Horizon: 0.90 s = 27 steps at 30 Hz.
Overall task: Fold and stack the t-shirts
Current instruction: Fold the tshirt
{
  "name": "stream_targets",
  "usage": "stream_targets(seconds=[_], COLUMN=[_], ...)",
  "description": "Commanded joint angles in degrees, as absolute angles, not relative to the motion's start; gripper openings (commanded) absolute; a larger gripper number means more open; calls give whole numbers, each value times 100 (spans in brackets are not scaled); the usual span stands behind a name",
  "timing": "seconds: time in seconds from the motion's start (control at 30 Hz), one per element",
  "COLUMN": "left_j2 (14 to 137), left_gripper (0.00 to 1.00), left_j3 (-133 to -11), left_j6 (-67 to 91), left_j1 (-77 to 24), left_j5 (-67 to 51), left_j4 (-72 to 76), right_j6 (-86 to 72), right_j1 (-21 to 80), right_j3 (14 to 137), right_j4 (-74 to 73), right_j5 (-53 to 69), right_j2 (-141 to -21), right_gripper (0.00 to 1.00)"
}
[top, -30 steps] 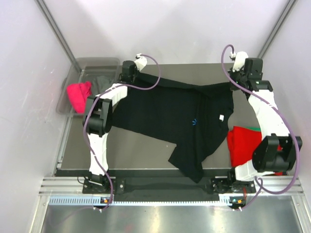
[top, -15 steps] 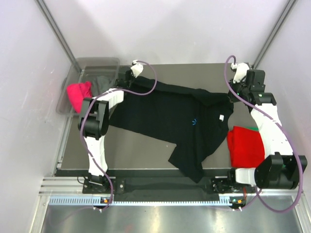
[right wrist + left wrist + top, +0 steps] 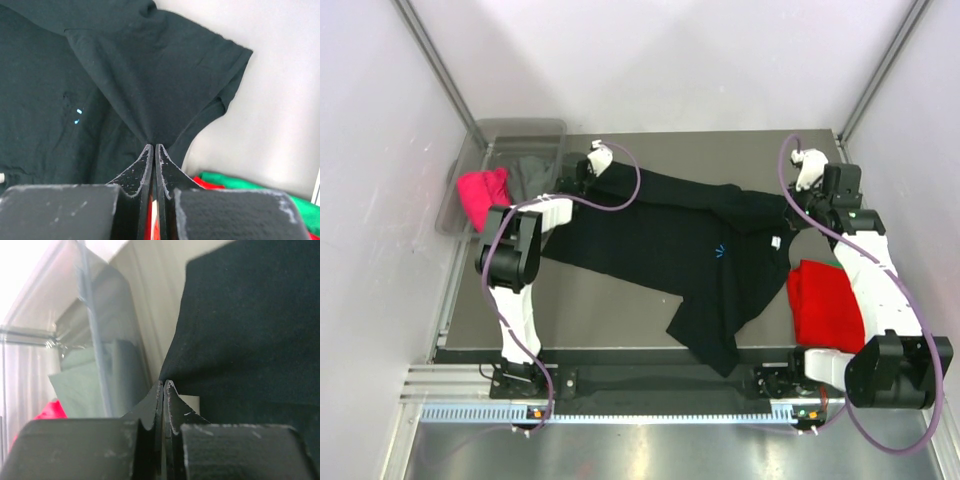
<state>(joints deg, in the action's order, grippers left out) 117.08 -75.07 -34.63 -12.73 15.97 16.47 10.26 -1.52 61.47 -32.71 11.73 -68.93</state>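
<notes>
Slip risk: left pincer (image 3: 163,385) and right pincer (image 3: 153,148) both clamped tight on thin far-edge pinches of black t-shirt (image 3: 690,250) spread across counter (image 3: 600,300), uneven pull could free it or drag cloth onto red t-shirt (image 3: 825,300).

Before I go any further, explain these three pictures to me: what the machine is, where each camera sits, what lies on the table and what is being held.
This is a robot with two white arms bolted at the table's near edge. The overhead picture looks down from above and behind them. The other two come from cameras on each wrist, looking along its jaws.

A large black t-shirt is spread across the table. The left gripper and the right gripper each have their jaws shut on its edge, at the shirt's far left and far right corners. A red t-shirt lies folded at the right, on a green t-shirt. At the far left a clear plastic tub holds a pink t-shirt and a grey t-shirt.
</notes>
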Motion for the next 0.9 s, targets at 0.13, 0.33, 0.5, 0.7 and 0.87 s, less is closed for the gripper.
stream_targets(seconds=[0.13,0.33,0.5,0.7,0.87], left_j2=[11197,11153,11022,10565,10608], left_gripper=[0,0,20,48,44], left_j3=[-7049,-6829,-6750,-6812,-6837], left_j6=[-3358,-3191,-3024,-2646,-2408], left_j1=[-1239,-1239,-1239,-1353,-1626], left_j5=[1653,1565,1573,1503,1336], left_j4=[1934,1635,1652,1609,1521], right_j6=[1002,976,993,984,1002], right_j1=[-132,-132,-132,-141,-141], right_j3=[6047,6003,5871,5880,5897], right_j4=[-3094,-3085,-3006,-2971,-2936], right_j5=[1257,1327,1371,1441,1450], right_j2=[-6627,-6618,-6618,-6759,-6925], right_gripper=[0,0,0,0,0])
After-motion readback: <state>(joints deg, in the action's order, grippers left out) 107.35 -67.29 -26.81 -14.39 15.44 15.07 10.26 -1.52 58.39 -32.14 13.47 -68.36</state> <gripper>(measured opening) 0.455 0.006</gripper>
